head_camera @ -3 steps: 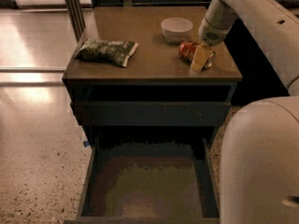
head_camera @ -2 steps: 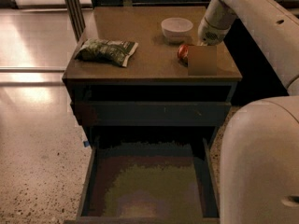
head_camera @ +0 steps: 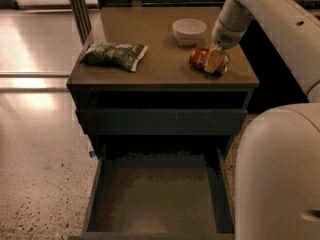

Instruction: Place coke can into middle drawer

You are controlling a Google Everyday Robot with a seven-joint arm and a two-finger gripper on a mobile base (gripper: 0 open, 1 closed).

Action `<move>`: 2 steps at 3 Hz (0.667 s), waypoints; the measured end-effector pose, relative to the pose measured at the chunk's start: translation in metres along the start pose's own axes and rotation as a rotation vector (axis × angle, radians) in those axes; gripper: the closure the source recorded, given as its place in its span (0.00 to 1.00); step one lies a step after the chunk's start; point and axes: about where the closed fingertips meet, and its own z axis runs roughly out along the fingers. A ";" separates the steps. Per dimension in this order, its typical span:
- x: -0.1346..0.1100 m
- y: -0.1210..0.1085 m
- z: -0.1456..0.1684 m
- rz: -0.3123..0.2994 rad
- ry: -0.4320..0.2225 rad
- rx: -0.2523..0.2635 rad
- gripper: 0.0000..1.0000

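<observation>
The coke can (head_camera: pixel 199 58) lies on its side on the cabinet top, near the right front corner, just in front of the white bowl. My gripper (head_camera: pixel 214 62) comes down from the upper right and sits right at the can's right half, covering part of it. The middle drawer (head_camera: pixel 155 199) is pulled out wide open below the cabinet front; its greenish-grey floor holds nothing.
A green chip bag (head_camera: pixel 114 54) lies on the left of the cabinet top (head_camera: pixel 160 76). A white bowl (head_camera: pixel 189 31) stands at the back right. A drawer with a plain dark front (head_camera: pixel 160 121) is closed above the open one. My white arm and base (head_camera: pixel 280 174) fill the right side.
The gripper has barely moved and is still down at the can. The can still lies on the cabinet top.
</observation>
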 end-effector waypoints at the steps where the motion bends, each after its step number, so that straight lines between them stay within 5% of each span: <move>1: -0.006 0.002 -0.004 0.000 -0.044 -0.012 1.00; 2: -0.011 0.021 -0.034 0.024 -0.169 -0.043 1.00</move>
